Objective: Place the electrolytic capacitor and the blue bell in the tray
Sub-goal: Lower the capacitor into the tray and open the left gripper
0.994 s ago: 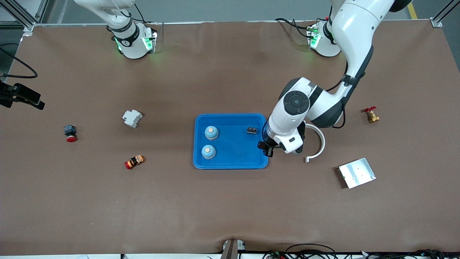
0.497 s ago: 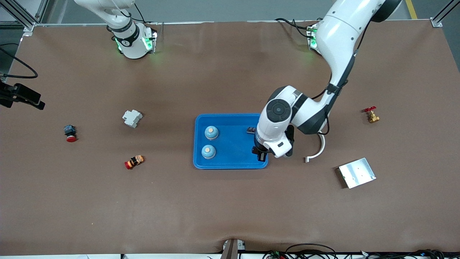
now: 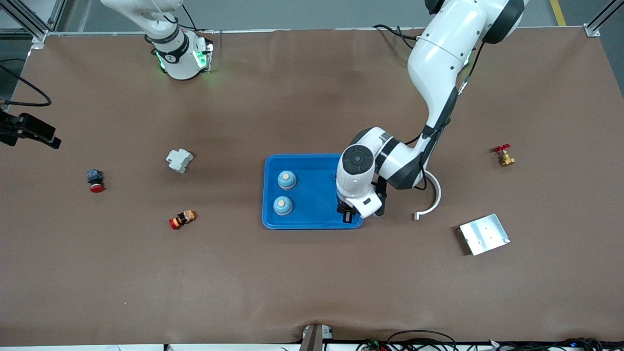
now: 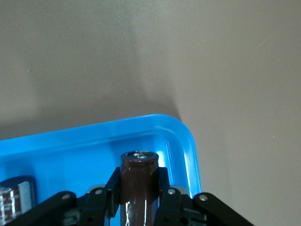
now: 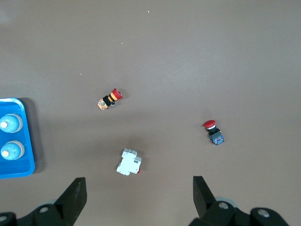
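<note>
The left gripper [image 4: 138,200] is clamped on a brown capacitor [image 4: 138,183] over a corner of the blue tray [image 3: 312,222], which holds two blue bells [image 3: 286,179], while the waiting right gripper [image 5: 138,195], mostly cut off, seems open.

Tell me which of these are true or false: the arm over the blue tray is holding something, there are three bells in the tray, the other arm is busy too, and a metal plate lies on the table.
1. The left tool is shut on a brown capacitor over the tray. True.
2. Three blue bells sit in the tray. False: there are two, one bell and a second bell nearer the front camera.
3. The right tool is gripping a part. False: it is open and holds nothing, and that arm waits.
4. A metal plate lies on the table, outside the tray. True.
</note>
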`<state>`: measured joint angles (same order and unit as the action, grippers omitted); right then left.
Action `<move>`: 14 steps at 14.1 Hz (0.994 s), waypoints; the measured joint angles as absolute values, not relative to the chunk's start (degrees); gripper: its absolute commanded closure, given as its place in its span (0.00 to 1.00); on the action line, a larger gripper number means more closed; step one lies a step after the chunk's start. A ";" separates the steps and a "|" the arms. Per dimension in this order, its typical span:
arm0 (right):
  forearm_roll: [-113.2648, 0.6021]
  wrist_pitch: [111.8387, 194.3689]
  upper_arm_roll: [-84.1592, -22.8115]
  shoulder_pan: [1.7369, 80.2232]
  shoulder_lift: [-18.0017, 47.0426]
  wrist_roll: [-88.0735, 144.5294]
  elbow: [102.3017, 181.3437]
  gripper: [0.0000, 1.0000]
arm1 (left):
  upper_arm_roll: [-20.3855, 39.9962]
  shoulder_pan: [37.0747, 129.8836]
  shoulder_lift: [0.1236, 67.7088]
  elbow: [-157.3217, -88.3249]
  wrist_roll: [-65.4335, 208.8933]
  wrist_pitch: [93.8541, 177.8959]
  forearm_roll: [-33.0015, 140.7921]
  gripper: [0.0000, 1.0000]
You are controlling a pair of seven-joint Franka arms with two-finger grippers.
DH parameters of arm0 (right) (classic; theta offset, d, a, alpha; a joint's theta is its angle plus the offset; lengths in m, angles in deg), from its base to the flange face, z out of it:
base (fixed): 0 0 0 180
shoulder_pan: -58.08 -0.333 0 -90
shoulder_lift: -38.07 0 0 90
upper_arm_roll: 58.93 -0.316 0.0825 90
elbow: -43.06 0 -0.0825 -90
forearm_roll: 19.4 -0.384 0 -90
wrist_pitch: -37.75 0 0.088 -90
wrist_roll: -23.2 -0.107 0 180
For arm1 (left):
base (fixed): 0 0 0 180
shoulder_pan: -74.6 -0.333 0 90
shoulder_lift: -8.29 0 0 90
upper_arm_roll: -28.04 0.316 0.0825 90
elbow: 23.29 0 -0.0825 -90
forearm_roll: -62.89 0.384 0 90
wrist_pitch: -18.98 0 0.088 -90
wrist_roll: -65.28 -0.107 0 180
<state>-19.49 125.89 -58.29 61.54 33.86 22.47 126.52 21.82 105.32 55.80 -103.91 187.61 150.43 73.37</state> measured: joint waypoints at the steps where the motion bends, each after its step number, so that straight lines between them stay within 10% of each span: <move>1: -19.49 125.89 -58.28 61.57 33.86 22.47 126.52 0.00 | 21.81 105.37 56.23 -103.59 188.03 150.43 73.37 1.00; 14: -19.49 125.84 -58.23 61.65 33.85 22.47 126.66 0.00 | 25.51 112.09 60.24 -101.10 193.24 150.42 73.37 1.00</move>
